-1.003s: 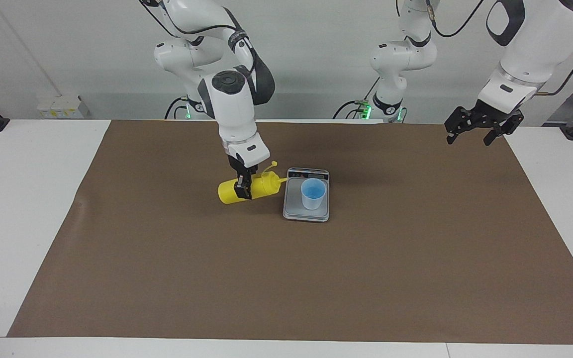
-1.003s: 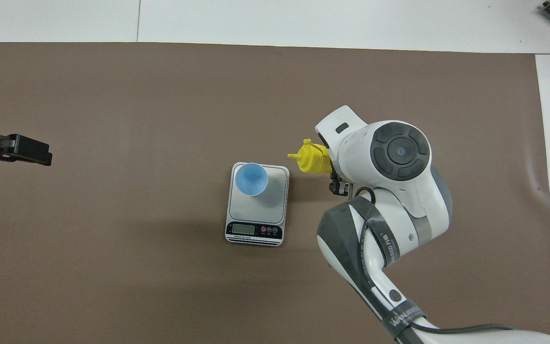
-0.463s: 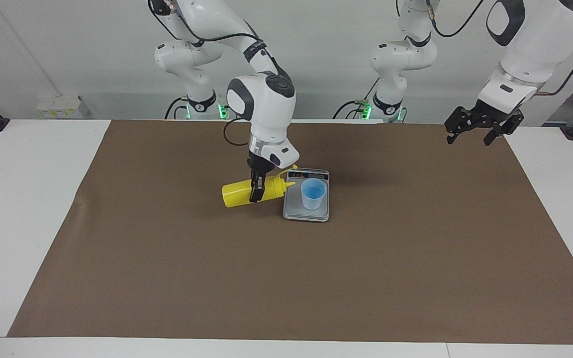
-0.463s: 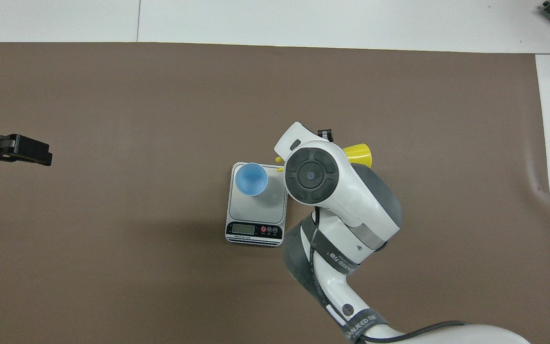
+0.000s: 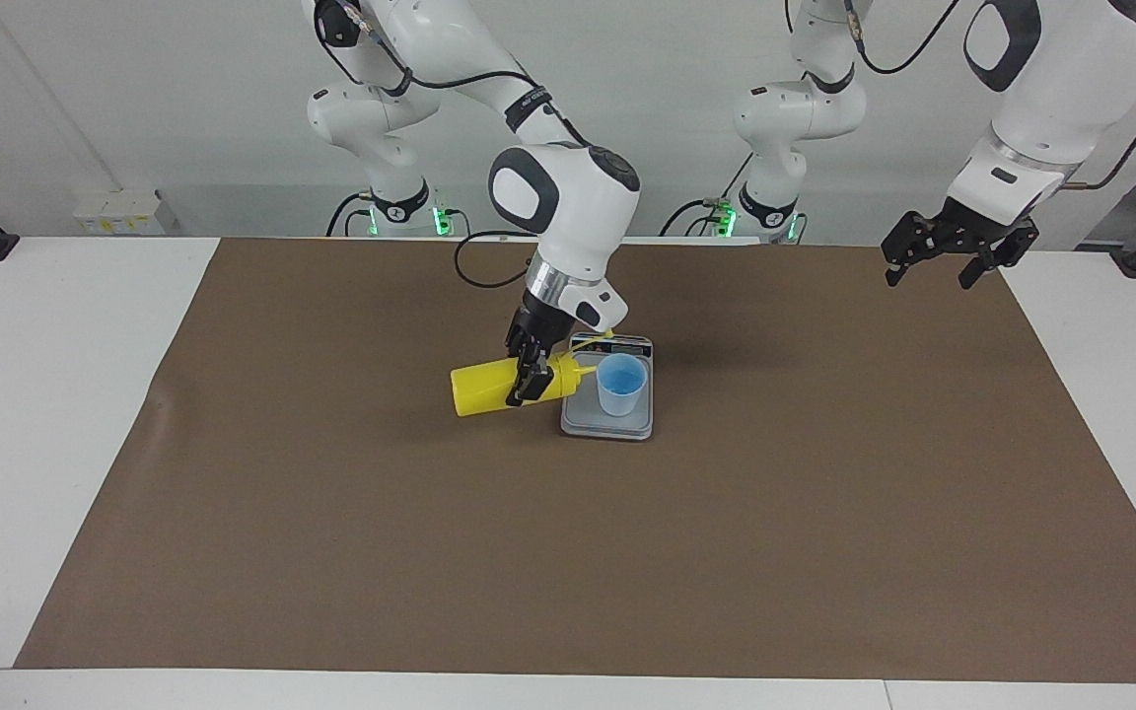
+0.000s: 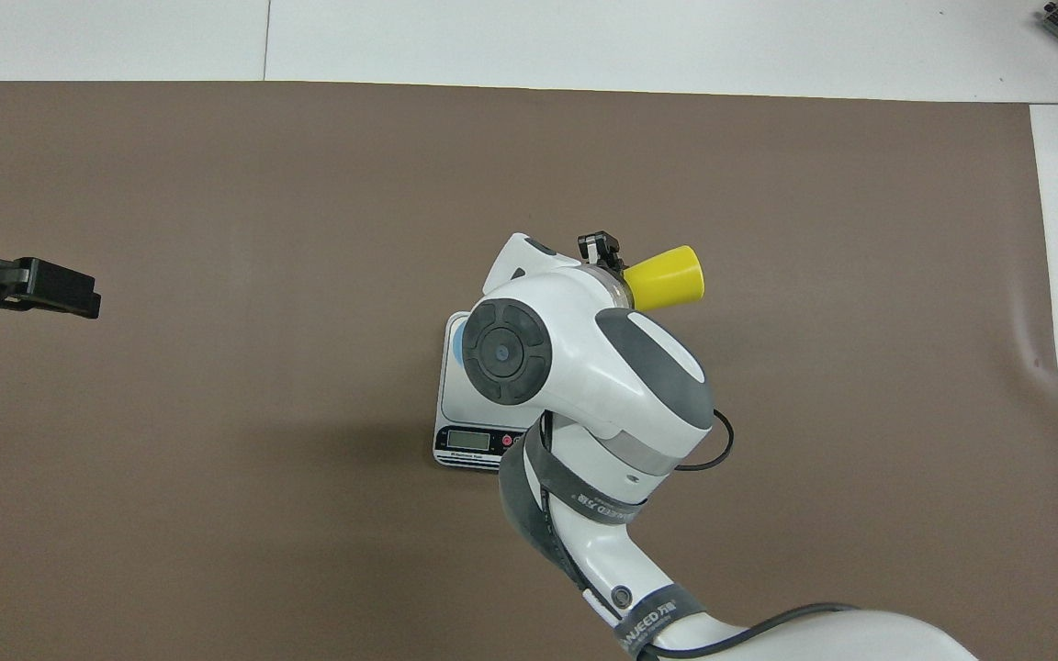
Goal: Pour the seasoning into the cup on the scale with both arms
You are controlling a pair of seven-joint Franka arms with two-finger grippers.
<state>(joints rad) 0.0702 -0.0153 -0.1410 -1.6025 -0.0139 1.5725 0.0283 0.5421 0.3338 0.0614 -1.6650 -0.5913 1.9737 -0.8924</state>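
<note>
I see the right arm bent down from its base over the middle of the bench, its bulky white wrist tilted toward the left arm's end. The right gripper (image 5: 526,378) is clenched around the bright yellow plastic squeeze bottle (image 5: 489,388), gripping the smooth cylinder just below its shoulder. The bottle is held almost level, its flat base pointing toward the right arm's end and its cone nozzle reaching the rim of the small light-blue tapered plastic cup (image 5: 621,384). A thin yellow cap strap arcs above the nozzle.

The cup stands upright on the grey plate of the flat, round-cornered silver-grey kitchen scale (image 5: 588,422), whose dark display strip lies along the end nearer to the robots. The scale sits mid-bench on the matte brown mat (image 5: 627,552) covering the white bench (image 5: 45,394).

From overhead, the wrist hides most of the cup and scale; only the bottle's base end shows.

The left arm waits, its left gripper (image 5: 935,259) released, fingers spread, over the middle of the mat's edge at its end of the bench.
</note>
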